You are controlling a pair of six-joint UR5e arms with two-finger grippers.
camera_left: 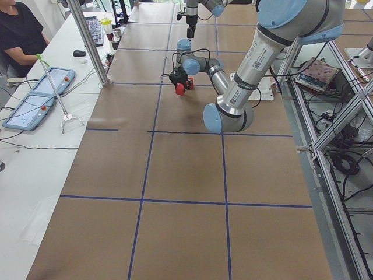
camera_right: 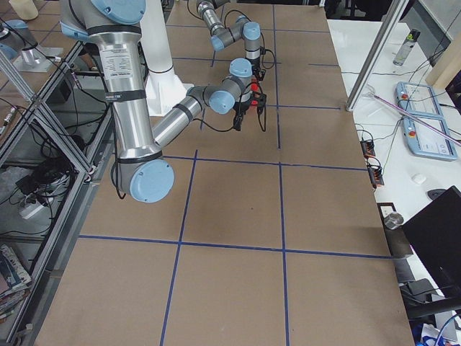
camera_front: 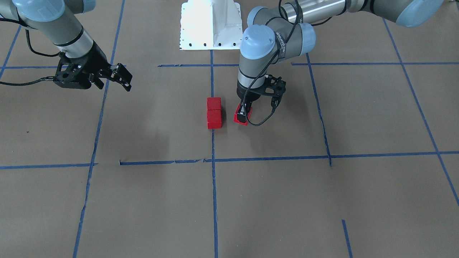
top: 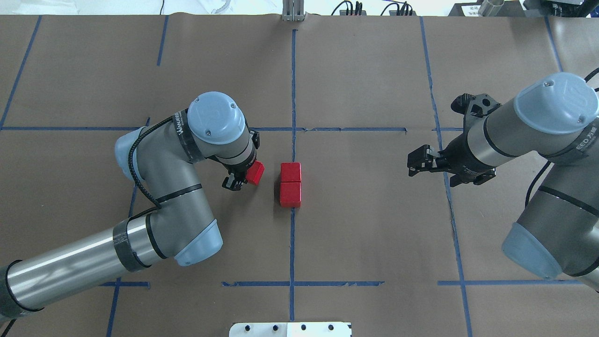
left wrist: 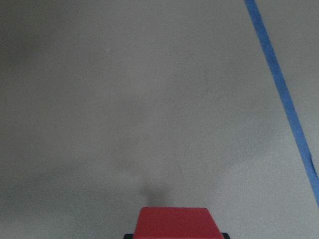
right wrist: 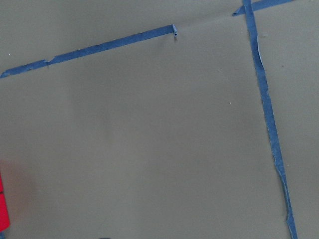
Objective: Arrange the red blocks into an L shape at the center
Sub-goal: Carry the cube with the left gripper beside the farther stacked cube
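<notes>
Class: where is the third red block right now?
In the overhead view the third red block sits in the left hand, just left of, and apart from, the two joined red blocks on the central blue tape line.

I work in a robotics lab. My worktop (camera_left: 186,227) is papered brown and gridded with blue tape (camera_left: 143,201). An aluminium post (camera_left: 88,42) stands at its edge and loose cables (camera_left: 344,164) lie below. A person (camera_left: 18,35) sits at a side desk (camera_left: 29,169) with a keyboard (camera_left: 96,32), a mouse (camera_left: 79,53) and, I think, control pendants (camera_left: 51,81).
</notes>
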